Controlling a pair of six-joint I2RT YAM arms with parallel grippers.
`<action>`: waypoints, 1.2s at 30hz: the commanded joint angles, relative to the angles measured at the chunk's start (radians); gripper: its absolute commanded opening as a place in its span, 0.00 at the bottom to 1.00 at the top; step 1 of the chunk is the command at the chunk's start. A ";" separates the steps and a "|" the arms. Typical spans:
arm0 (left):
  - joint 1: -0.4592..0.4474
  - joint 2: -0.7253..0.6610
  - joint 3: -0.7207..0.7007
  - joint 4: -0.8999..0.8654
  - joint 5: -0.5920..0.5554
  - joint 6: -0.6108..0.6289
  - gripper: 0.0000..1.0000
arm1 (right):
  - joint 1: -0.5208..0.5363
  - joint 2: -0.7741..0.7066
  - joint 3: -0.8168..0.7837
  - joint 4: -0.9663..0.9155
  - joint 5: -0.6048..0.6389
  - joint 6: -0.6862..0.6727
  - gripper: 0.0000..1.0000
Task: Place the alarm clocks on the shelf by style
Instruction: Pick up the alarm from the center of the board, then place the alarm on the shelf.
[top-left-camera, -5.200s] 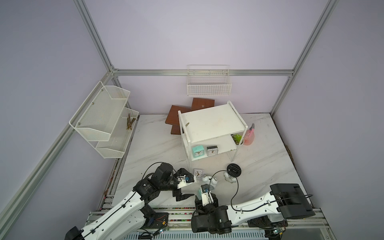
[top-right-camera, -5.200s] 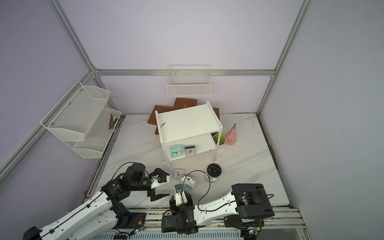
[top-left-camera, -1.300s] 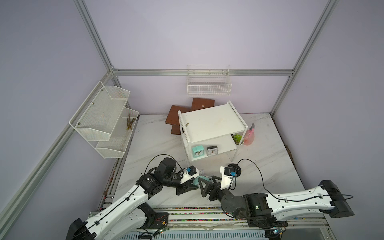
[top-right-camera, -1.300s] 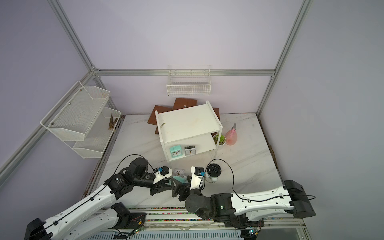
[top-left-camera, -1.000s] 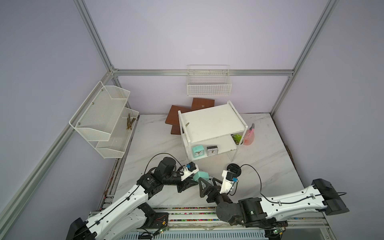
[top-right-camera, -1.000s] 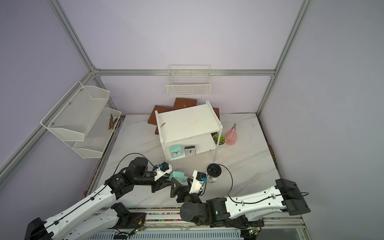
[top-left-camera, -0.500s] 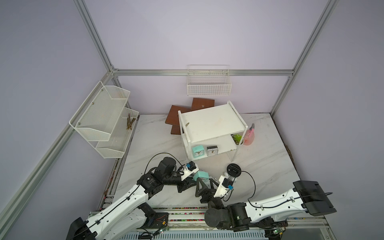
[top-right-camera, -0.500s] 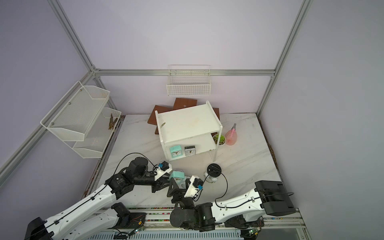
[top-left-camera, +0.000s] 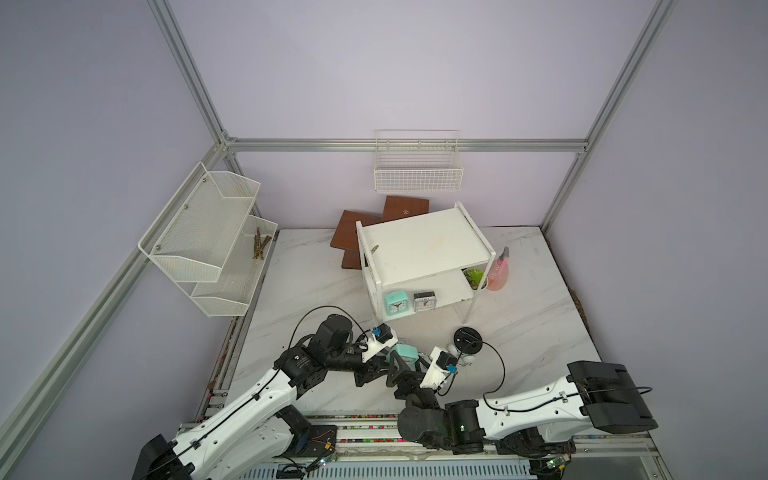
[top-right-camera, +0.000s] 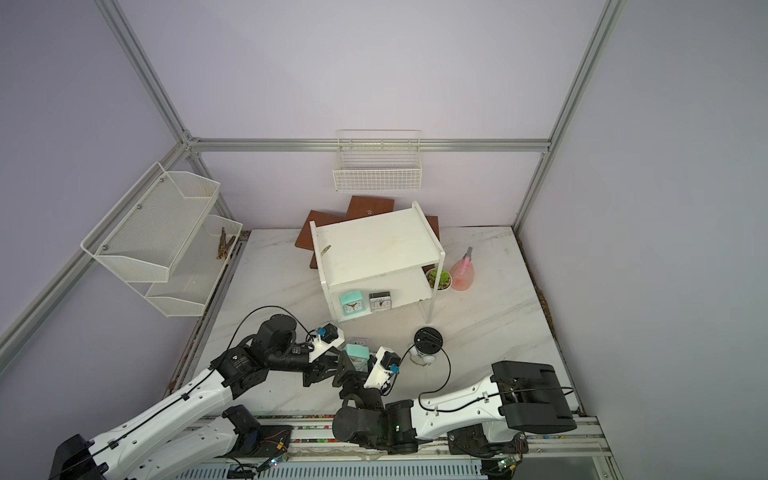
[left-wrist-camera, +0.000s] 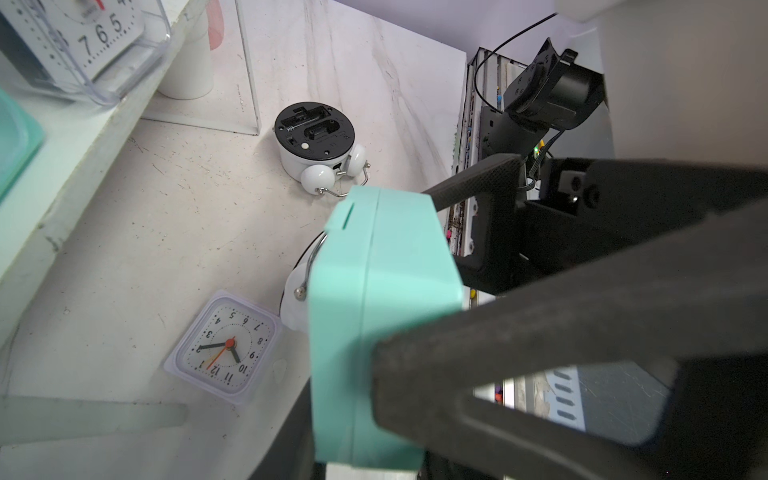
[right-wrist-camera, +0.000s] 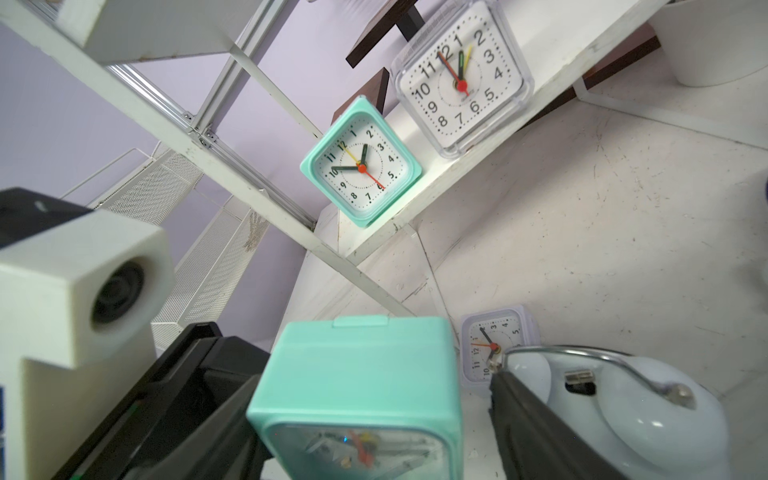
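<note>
The left gripper (left-wrist-camera: 415, 274) stayed clamped on the mint clock (right-wrist-camera: 357, 365), holding it clear of the table (top-left-camera: 519, 332). The right gripper (right-wrist-camera: 365, 419) straddled that clock with its jaws apart. The one finger (right-wrist-camera: 523, 415) plainly shown stood just off the clock's side, so it had no hold yet.

That was the change. Over the last second the right arm had folded in toward the clock and its jaws had begun to narrow, while the left grip had not altered. It read as a handover close to its closing point.

Further out, a bell clock (right-wrist-camera: 648, 399) lay near that finger and a grey clock (left-wrist-camera: 226, 347) lay face up on the table. A second bell clock (top-left-camera: 467, 337) lay face down further off.

The shelf (top-left-camera: 419, 245) already carried the mint twin (top-left-camera: 393, 304) and a second grey clock (top-left-camera: 424, 301) on its lower board. The held clock probably belonged beside its twin.
</note>
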 joint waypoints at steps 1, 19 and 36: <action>0.005 -0.010 0.042 0.016 0.033 0.011 0.15 | -0.010 0.018 0.021 0.010 -0.007 0.017 0.82; 0.005 -0.022 0.032 -0.001 0.038 0.040 0.64 | -0.044 -0.063 -0.022 0.053 -0.063 -0.241 0.53; 0.006 -0.052 0.008 -0.015 0.012 0.103 0.84 | -0.271 -0.370 -0.076 -0.062 -0.196 -0.898 0.49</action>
